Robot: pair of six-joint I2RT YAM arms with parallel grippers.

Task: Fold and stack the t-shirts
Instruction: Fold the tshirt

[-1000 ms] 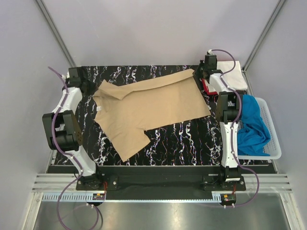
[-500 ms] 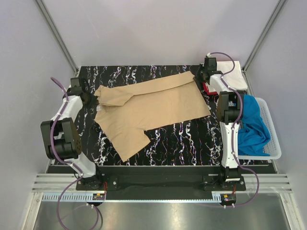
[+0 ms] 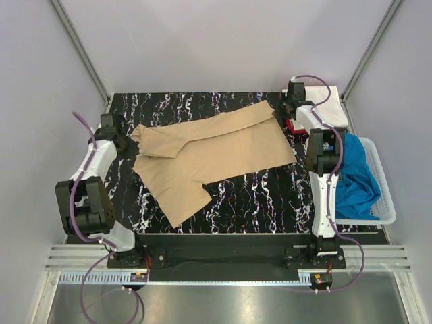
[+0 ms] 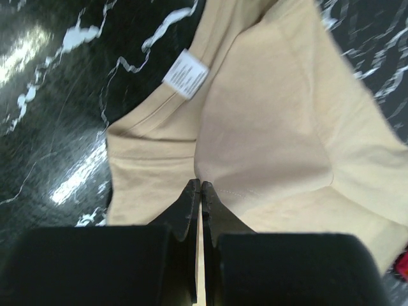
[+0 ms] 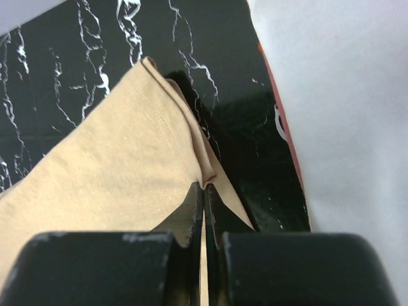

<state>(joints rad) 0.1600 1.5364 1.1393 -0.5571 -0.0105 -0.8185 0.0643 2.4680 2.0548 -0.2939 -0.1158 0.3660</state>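
Soft tan short-sleeved cloth t-shirt (image 3: pixel 223 152) lies spread on black marbled table (image 3: pixel 270 196); left gripper (image 4: pixel 201 187), clamped on its collar-side edge, has dragged that edge nearer, while right gripper (image 5: pixel 204 188) pinches the far hem corner, so the lengthwise fold appears under way.

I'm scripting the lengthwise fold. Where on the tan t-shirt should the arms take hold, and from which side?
Probably the two ends of its far edge, each from outside. The tan t-shirt lies flat, collar left and hem right; the left gripper is pinched on the shoulder fold near the neck label, the right gripper on the far hem corner.
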